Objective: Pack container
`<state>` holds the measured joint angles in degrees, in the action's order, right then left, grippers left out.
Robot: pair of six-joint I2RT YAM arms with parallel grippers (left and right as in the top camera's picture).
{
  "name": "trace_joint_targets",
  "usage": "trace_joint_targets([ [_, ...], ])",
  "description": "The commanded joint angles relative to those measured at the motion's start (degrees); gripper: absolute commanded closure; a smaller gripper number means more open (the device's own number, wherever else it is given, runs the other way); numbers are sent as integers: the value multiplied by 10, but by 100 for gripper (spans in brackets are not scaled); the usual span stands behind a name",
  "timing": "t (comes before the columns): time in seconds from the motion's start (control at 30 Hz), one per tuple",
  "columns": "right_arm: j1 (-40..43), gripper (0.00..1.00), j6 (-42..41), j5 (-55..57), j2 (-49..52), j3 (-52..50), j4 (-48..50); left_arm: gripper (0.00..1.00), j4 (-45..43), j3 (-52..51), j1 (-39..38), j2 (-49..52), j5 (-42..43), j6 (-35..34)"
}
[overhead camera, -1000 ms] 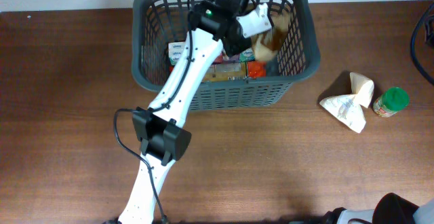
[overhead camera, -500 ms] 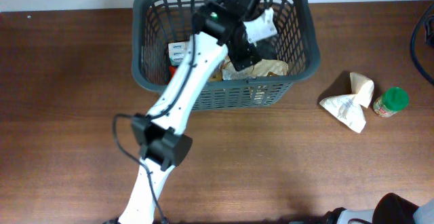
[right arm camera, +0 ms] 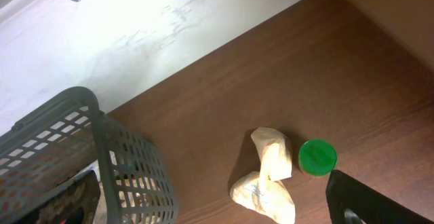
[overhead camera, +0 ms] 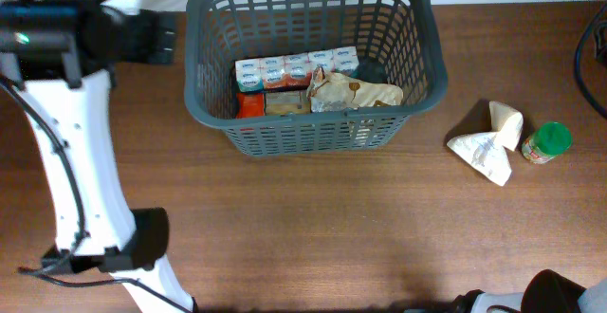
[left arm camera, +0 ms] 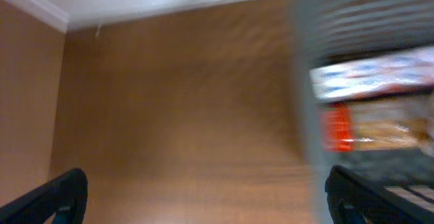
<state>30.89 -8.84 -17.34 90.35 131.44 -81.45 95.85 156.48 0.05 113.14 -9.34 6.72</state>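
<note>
Grey basket [overhead camera: 313, 138] holds groceries [overhead camera: 313, 81]; left of it the left gripper [left arm camera: 205, 183] gapes wide, empty; right gripper [right arm camera: 359, 207]: cannot tell.

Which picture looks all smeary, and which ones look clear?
Left wrist view: smeared, the basket and its packets streaky. Overhead view: sharp and evenly lit, the basket's slots clear. Right wrist view: sharp too, the green-lidded jar crisp.

No legible text or labels
</note>
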Motion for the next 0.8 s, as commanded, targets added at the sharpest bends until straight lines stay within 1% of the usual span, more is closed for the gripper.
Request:
trace_joint_targets([
  [0.0, 3, 1, -1, 5, 1, 1, 2, 1, 8, -33, 73, 23, 11, -81],
  [0.2, 3, 1, -1, 5, 1, 1, 2, 1, -1, -110, 131, 39, 24, -80],
  [0.3, 3, 1, -3, 1, 1, 1, 6, 1, -36, -154, 136, 40, 25, -81],
  [0.37, 3, 2, -2, 3, 1, 1, 37, 1, -64, -177, 136, 40, 25, -81],
  [0.47, 3, 1, -3, 49, 18, 1, 48, 1, -67, -185, 136, 40, 25, -80],
  [0.53, 3, 1, -3, 86, 40, -2, 43, 1, -67, -185, 136, 40, 24, -80],
  [0.57, 3, 1, -3, 111, 67, -9, 40, 1, -67, -185, 136, 40, 24, -80],
  [0.67, 3, 1, -3, 116, 124, -30, 39, 1, -67, -185, 136, 40, 24, -80],
  [0.77, 3, 1, -3, 119, 215, -54, 41, 1, -67, -185, 136, 40, 24, -80],
])
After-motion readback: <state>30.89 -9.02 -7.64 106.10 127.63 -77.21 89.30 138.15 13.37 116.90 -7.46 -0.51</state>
